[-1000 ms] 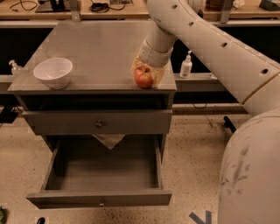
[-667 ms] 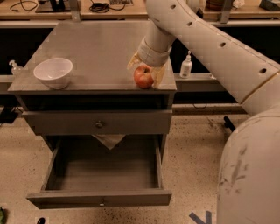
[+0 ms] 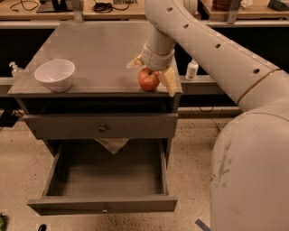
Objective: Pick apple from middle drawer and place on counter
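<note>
The red apple (image 3: pixel 148 79) rests on the grey counter (image 3: pixel 97 49) near its front right edge. My gripper (image 3: pixel 151 77) reaches down from the upper right and straddles the apple. Its tan fingers (image 3: pixel 169 80) are spread open, one behind and to the left of the apple, the other beside its right side. The middle drawer (image 3: pixel 104 205) is pulled out below, and its grey inside shows nothing in it.
A white bowl (image 3: pixel 55 74) stands at the counter's front left. The shut upper drawer front (image 3: pixel 102 128) has a round knob, with a tan sheet (image 3: pixel 113 144) hanging below it. A small white bottle (image 3: pixel 192 69) stands right of the cabinet. Wooden benches (image 3: pixel 113 11) run behind.
The fingers have spread slightly wider apart around the apple. The apple stays in the same spot on the counter.
</note>
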`<state>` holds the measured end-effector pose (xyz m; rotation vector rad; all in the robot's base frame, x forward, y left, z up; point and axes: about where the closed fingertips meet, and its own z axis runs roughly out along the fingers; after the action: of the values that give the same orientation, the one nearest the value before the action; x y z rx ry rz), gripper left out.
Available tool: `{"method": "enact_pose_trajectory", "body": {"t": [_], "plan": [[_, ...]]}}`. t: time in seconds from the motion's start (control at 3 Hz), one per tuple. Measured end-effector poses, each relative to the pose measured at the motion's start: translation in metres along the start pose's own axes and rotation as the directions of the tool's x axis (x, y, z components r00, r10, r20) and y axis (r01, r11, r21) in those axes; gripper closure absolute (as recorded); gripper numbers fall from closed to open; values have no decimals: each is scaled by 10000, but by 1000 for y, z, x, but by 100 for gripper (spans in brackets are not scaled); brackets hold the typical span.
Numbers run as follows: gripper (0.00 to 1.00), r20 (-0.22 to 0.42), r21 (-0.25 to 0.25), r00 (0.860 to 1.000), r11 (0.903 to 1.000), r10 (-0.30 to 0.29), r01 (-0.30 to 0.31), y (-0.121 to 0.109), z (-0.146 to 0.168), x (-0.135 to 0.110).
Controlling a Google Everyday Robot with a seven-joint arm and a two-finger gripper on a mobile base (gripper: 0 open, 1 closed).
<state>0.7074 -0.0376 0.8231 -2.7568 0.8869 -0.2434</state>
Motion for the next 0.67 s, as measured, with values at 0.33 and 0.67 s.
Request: {"method": "enact_pose_trajectory", "body": {"t": [0.33,0.67], "plan": [[0,8,-22,10000,10000,30,-30,0,0,0],[0,-24,136,9999,9998,150,-149,5,-12,1]]}}
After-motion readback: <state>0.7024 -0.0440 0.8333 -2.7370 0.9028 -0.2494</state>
